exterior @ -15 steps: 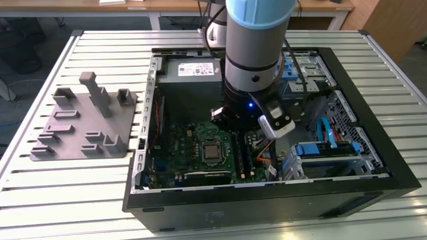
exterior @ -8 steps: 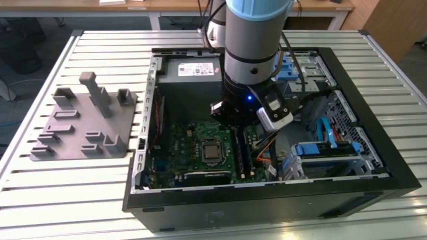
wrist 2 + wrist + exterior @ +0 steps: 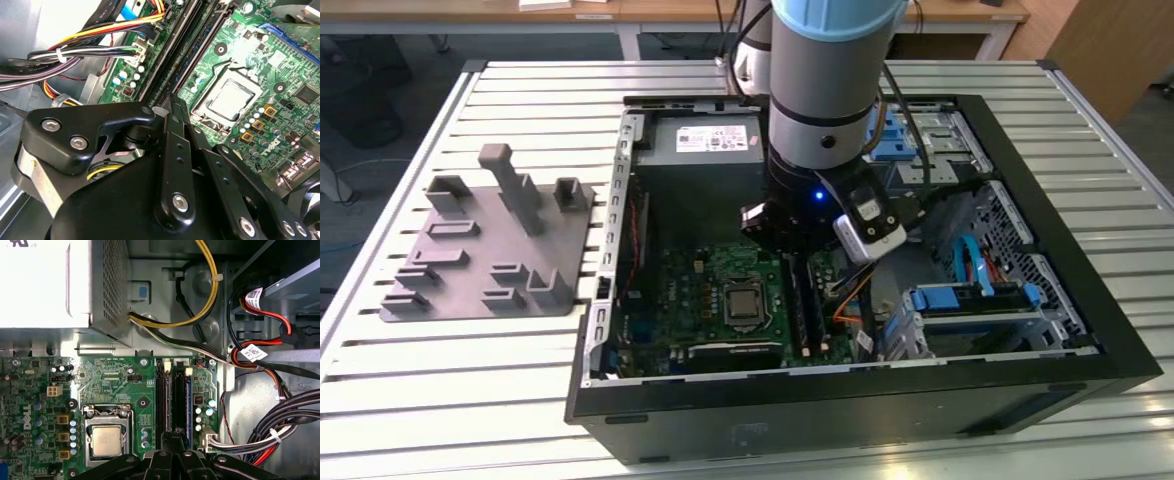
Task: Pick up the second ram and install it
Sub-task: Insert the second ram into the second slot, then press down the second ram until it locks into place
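Grey fixture (image 3: 487,245) sits on the counter (image 3: 400,400), left of the case (image 3: 854,390). Gripper (image 3: 170,440) hovers over the memory slots (image 3: 172,400), fingers (image 3: 175,115) pinched together; second ram (image 3: 181,400) appears seated. Press straight down, aligned.

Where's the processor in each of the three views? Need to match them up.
Exterior view: processor mid-motherboard, on the exterior view's left of the memory slots.
Second wrist view: processor in its metal frame, beside the memory slots.
First wrist view: processor beside the memory slots.
Shared landmark: the memory slots.
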Robot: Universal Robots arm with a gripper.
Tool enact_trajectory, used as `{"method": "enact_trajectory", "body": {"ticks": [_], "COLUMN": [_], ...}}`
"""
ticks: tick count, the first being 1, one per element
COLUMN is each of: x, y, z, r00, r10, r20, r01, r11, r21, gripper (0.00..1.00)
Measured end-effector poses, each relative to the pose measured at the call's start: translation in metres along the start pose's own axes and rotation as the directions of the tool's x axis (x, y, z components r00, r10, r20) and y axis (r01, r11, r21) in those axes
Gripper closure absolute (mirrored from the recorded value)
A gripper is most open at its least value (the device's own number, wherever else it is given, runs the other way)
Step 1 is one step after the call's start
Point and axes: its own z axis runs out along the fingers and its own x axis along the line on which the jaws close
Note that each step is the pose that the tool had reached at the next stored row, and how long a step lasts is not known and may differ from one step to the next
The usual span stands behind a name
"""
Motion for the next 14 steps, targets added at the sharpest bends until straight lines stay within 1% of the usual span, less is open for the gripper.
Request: {"method": "enact_trajectory", "body": {"ticks": [7,11,14], "x": [0.0000,0.0004,0.0007], "y": [0.0001,0.0014,0.0060], "z": [0.0003,0.0065,0.0117], "r00": [1.0000,1.0000,1.0000], "r10": [0.000,0.000,0.000], "r20": [0.0000,0.0000,-0.0001], "r01": [0.000,0.000,0.000], "r11": [1.0000,1.0000,1.0000], "r21": [0.0002,0.0002,0.0005], "gripper": [0.90,0.90,0.90]}}
